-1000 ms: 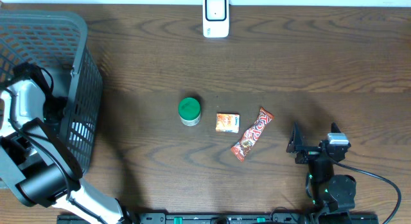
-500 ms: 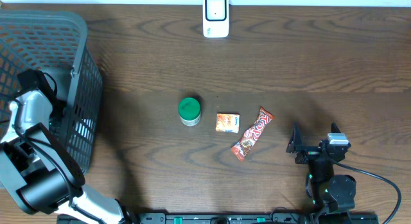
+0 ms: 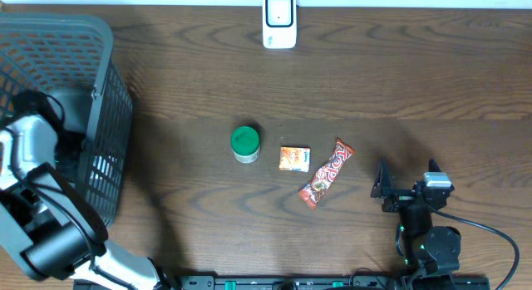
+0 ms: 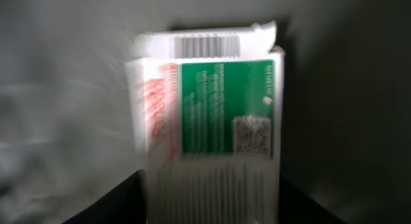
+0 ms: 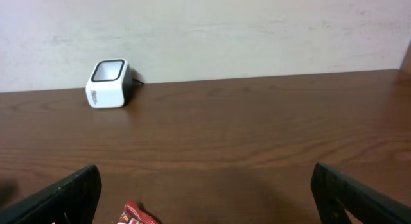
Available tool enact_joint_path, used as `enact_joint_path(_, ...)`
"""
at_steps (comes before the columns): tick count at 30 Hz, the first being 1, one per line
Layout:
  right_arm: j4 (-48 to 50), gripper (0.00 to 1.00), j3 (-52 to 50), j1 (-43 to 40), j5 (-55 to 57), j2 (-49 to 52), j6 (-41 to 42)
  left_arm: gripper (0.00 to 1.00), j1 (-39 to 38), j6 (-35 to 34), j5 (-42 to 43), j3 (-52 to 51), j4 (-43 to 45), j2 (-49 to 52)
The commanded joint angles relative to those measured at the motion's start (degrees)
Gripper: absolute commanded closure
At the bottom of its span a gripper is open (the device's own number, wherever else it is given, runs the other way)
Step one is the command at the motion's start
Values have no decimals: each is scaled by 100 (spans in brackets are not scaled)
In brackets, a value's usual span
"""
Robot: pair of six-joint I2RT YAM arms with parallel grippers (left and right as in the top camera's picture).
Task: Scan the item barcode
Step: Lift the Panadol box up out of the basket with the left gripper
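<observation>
Inside the basket (image 3: pixel 58 41) at left, the left pincer (image 4: pixel 212 193) grips a white-and-green box (image 4: pixel 225 108) — blurred; the right pincer (image 5: pixel 205 185) stands wide at the near right.

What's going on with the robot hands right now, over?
Left fingers either side of white box inside basket, grip unclear. Right fingers open, empty. Barcode showing, blurred. Nothing near scanner.

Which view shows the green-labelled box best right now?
Left wrist: the box fills the middle of the frame, green label and barcode strip visible, though blurred. Overhead shows only the left arm over the basket, box hidden. Right wrist does not show it.
</observation>
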Motion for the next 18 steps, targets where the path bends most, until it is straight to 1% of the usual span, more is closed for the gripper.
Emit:
enact_joint_path(1, -22, 1, -4, 48, 9, -17, -31, 43, 223, 111, -35, 831, -297, -826)
enact_joint_path(5, -22, 1, -4, 48, 9, -17, -31, 43, 328, 111, 120, 1255, -420, -1563)
enact_joint_path(10, -22, 1, -4, 48, 9, -17, -31, 43, 319, 120, 199, 1388, -400, -2474)
enact_joint_path(11, -22, 1, -4, 48, 9, -17, -31, 36, 319, 136, 155, 1388, -409, -2559)
enact_joint_path(12, -22, 1, -4, 48, 9, -17, -31, 26, 317, 133, 107, 1388, -457, -2583)
enact_joint_path(13, -22, 1, -4, 48, 9, -17, -33, 20, 319, 133, 107, 1386, -535, -2566)
enact_joint_path(15, -22, 1, -4, 48, 9, -17, -31, 14, 317, 133, 107, 1351, -767, -2430)
enact_joint_path(18, -22, 1, -4, 48, 9, -17, -31, 11, 317, 133, 107, 1174, -1023, -2087)
